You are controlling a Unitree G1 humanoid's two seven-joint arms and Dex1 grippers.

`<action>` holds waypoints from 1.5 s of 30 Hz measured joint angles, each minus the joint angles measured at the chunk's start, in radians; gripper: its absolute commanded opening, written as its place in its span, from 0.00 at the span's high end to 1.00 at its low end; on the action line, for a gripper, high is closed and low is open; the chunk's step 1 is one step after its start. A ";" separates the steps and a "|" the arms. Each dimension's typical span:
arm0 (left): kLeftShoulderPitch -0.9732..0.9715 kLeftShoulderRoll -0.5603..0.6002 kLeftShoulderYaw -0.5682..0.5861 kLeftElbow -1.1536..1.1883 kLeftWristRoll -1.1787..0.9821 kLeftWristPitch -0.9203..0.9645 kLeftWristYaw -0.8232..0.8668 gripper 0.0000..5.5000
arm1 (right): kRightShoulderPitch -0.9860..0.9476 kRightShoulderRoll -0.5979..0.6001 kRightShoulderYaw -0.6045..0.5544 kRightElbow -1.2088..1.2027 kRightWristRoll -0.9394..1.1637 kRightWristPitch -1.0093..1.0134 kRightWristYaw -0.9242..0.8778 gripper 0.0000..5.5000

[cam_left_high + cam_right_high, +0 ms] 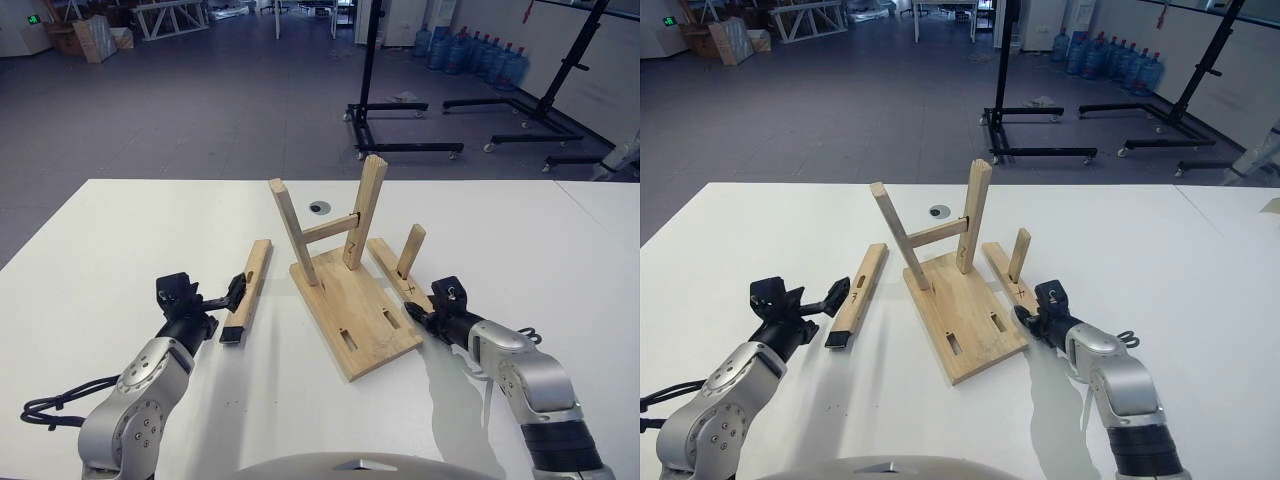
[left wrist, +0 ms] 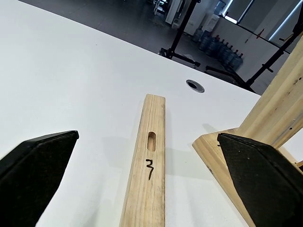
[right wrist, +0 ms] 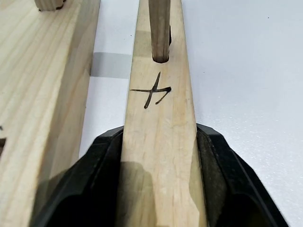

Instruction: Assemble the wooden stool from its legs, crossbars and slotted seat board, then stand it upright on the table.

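Snugly within right end effector (image 3: 161,142): leg (image 3: 158,101)

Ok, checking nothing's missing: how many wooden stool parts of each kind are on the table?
Legs: 4 (left standing leg, right standing leg, leg marked 3, leg marked 4)
Crossbars: 2 (crossbar between standing legs, crossbar in leg 4)
Seat board: 1
Total: 7

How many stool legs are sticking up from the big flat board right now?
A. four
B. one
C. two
C: the left upright leg and the right upright leg both stand up from the seat board, joined by a crossbar.
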 measured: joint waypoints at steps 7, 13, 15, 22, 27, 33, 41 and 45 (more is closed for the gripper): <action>-0.179 0.069 0.136 0.075 -0.343 0.041 -0.235 0.02 | -0.095 -0.074 -0.359 0.021 0.189 -0.040 0.086 0.63; -0.408 0.265 0.181 0.079 -1.058 0.120 -0.389 0.02 | -0.282 -0.283 -0.567 -0.038 0.667 0.107 0.381 0.63; -0.482 0.278 0.121 0.080 -1.269 0.114 -0.370 0.02 | -0.337 -0.291 -0.500 -0.147 0.922 0.199 0.469 0.63; -0.569 0.288 -0.003 0.143 -1.235 0.078 -0.307 0.02 | -0.358 -0.197 -0.306 -0.297 1.347 0.223 0.296 0.63; -0.569 0.300 -0.019 0.111 -1.177 0.076 -0.337 0.02 | -0.345 -0.183 -0.229 -0.315 1.393 0.174 0.162 0.63; -0.606 0.294 -0.021 0.113 -1.239 0.023 -0.287 0.02 | -0.317 -0.137 -0.129 -0.332 1.363 0.130 0.105 0.63; -0.630 0.294 -0.049 0.161 -1.246 0.018 -0.230 0.02 | -0.290 -0.120 -0.072 -0.383 1.364 0.099 0.078 0.63; -0.666 0.287 -0.045 0.199 -1.329 0.001 -0.176 0.02 | -0.289 -0.122 -0.068 -0.383 1.361 0.092 0.079 0.63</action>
